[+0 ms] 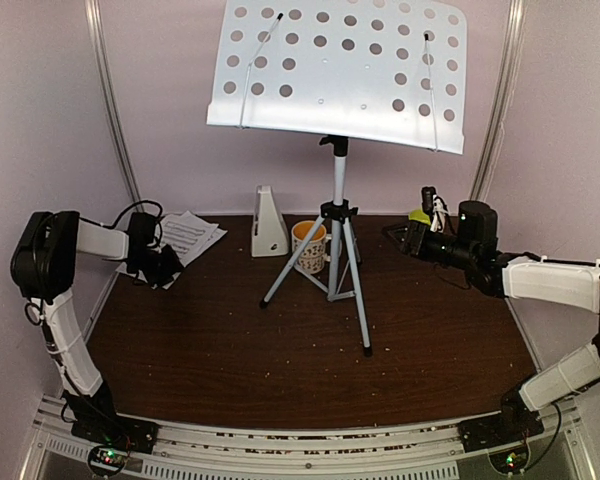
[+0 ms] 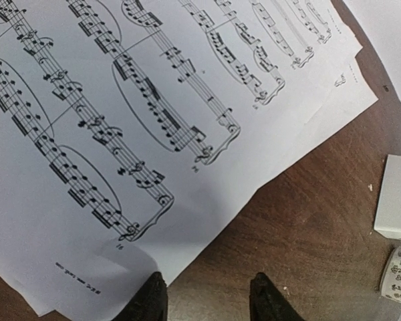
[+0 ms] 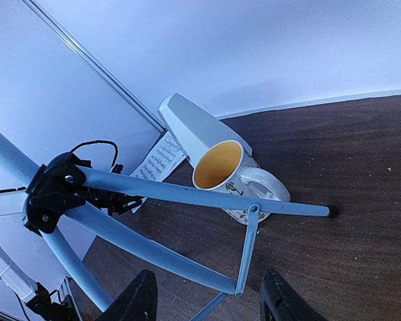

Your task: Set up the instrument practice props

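Music stand (image 1: 337,75) upright on its tripod (image 1: 338,262) at mid-table; both grippers held apart, holding nothing.
Left gripper (image 2: 207,297) sits low over the table (image 1: 280,350) at the near edge of the sheet-music pages (image 2: 120,120), jaws spread, left fingertip (image 2: 150,297) at the paper's margin; pages lie flat at far left; metronome (image 1: 268,225) stands just left of the tripod, mug (image 1: 308,243) beside it between the legs; right gripper (image 3: 207,301) faces the tripod legs, jaws spread.
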`<act>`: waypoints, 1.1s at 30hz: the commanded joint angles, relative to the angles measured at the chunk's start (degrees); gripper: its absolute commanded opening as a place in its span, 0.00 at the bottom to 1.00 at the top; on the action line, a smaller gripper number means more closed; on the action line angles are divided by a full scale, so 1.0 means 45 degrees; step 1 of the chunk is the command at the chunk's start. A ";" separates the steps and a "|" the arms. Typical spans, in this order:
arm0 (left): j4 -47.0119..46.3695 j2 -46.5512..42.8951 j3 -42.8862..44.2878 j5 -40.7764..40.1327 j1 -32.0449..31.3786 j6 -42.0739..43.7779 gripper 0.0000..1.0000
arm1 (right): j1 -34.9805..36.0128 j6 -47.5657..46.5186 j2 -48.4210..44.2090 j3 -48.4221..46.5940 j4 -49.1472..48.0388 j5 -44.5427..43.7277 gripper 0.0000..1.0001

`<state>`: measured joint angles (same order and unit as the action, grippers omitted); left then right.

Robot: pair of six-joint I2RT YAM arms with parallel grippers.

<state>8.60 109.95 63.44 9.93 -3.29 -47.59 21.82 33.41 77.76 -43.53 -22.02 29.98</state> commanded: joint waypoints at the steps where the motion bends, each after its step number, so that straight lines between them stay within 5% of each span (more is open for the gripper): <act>1: 0.0327 0.0152 -0.1115 0.0449 -0.0271 -0.0634 0.43 | -0.0067 0.0018 -0.0318 -0.0059 0.0015 -0.0120 0.53; 19: 0.1327 -0.2952 -0.2567 -0.0056 -0.3589 -0.1656 0.42 | -0.0064 -0.0057 -0.0310 -0.0206 0.0259 -0.0224 0.53; 24: 0.2417 -0.4023 -0.1458 -0.1253 -0.2892 -0.0707 0.44 | -0.0070 0.0027 -0.0336 -0.0198 0.0175 -0.0041 0.54; 33: 0.3052 -0.1615 0.1170 -0.0626 -0.0897 0.0879 0.43 | -0.0040 0.0269 -0.0678 -0.0221 0.0063 0.0326 0.54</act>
<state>20.12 97.76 65.56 6.22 -9.80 -47.53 21.82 34.04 76.84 -43.55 -20.80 30.28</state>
